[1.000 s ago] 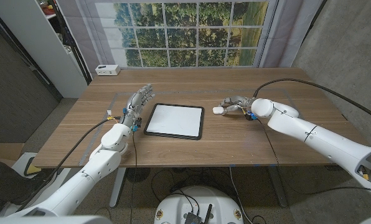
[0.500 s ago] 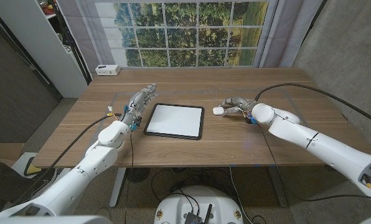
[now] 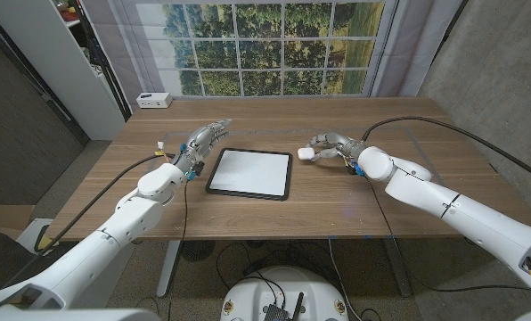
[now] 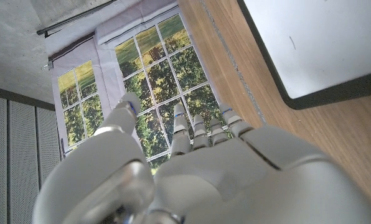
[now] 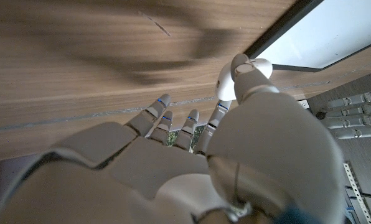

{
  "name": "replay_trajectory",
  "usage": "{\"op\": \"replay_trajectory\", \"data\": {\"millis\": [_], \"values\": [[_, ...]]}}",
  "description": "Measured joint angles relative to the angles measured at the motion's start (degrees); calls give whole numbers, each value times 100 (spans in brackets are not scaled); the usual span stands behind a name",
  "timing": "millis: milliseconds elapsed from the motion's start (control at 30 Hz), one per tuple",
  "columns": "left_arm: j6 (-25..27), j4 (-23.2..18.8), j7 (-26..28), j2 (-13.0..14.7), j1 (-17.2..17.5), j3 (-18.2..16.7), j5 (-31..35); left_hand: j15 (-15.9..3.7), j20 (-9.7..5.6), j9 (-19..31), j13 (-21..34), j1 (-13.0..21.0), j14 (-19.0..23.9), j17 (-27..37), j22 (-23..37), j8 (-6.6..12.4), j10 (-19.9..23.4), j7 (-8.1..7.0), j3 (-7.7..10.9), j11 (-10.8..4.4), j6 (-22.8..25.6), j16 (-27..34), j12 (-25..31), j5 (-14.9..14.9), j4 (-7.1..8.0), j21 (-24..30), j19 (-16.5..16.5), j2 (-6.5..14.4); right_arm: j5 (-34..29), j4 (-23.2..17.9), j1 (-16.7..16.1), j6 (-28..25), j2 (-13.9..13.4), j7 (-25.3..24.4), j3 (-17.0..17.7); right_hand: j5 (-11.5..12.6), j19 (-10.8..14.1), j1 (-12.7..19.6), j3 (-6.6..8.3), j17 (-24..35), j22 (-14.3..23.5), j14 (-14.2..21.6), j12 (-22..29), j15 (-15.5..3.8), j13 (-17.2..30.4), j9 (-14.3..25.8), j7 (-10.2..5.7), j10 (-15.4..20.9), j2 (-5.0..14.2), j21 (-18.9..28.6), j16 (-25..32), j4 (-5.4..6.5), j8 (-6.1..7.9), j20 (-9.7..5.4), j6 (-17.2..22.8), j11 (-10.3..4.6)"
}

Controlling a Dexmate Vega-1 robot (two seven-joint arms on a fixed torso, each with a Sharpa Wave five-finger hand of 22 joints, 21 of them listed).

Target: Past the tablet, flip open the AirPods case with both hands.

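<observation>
The small white rounded AirPods case (image 3: 306, 154) is small and blurred in the head picture, so its lid seam cannot be made out. The black-framed white-screened tablet (image 4: 322, 43) is cut off by the left wrist picture's edge. The small white box (image 3: 154, 100) at the table's far edge is too small to identify.

Wooden table (image 3: 274, 214) in warm brown plank grain, set against a back wall hung with pale curtains (image 3: 127, 53). Behind it, a large gridded window (image 3: 270, 45) full of sunlit green trees. Rough grey concrete wall (image 3: 497, 62) to the right. White cabinet (image 3: 56, 53) and dark panelled wall (image 3: 16, 134) to the left. Small white box (image 3: 153, 101) at the table's far left corner. Grey floor (image 3: 203, 276) beneath, strewn with black cables (image 3: 239, 263).
</observation>
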Motion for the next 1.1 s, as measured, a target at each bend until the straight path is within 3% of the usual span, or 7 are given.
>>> {"op": "replay_trajectory", "data": {"millis": [433,700,800,967,1033,1100], "values": [[635,-532,92,311,-130,82,59,103,68,1,-27,253,-352,-1,0,22,-353,94,-88,79,212,-4,-22,0,-7,-220,-268,-49,-344,-337,-110,210,30,-269,106,0,61,24,-61,0,1,60,0,-1,27,1,132,92,-24,-27,0,-16,-2,61,46,92],[1409,-836,115,522,-301,173,68,185,144,28,-53,523,-573,-1,0,83,-596,216,-87,207,334,-40,-21,0,-7,-338,-448,-13,-532,-450,-60,397,203,-305,95,0,39,26,-76,0,1,59,0,-1,53,5,133,92,-24,-50,-29,-1,-39,83,44,92],[1630,-917,94,584,-375,208,68,185,165,44,-53,573,-573,-1,0,105,-649,270,-87,201,388,-40,-21,0,-7,-382,-469,-30,-604,-452,-21,472,260,-297,59,-1,39,64,-104,0,1,59,0,-1,53,210,160,92,-16,-50,-29,-8,-50,83,13,92],[1877,-994,-8,665,-511,281,45,215,153,55,-79,682,-604,-1,0,171,-688,378,-121,238,583,-40,-21,0,-37,-422,-501,-139,-732,-430,49,619,370,-292,7,-1,39,76,-118,0,2,59,0,-1,53,216,156,92,-15,-50,-29,-9,-51,83,-5,92],[1966,-1006,-66,684,-563,313,35,215,145,55,-79,744,-604,-1,0,214,-688,355,-216,238,662,-40,-21,0,-23,-427,-510,-215,-782,-398,87,674,422,-287,-18,-1,39,77,-118,0,2,59,0,-1,53,218,157,92,-16,-63,-29,-9,-51,83,-5,92],[2004,-1011,-108,700,-608,342,31,215,145,55,-105,717,-604,-1,0,215,-688,342,-326,238,700,-11,4,30,-16,-427,-510,-416,-832,-356,127,747,477,-278,-43,-1,39,83,-117,0,2,59,0,-1,53,220,157,92,-22,-72,-29,-9,-51,83,-5,92]]}}
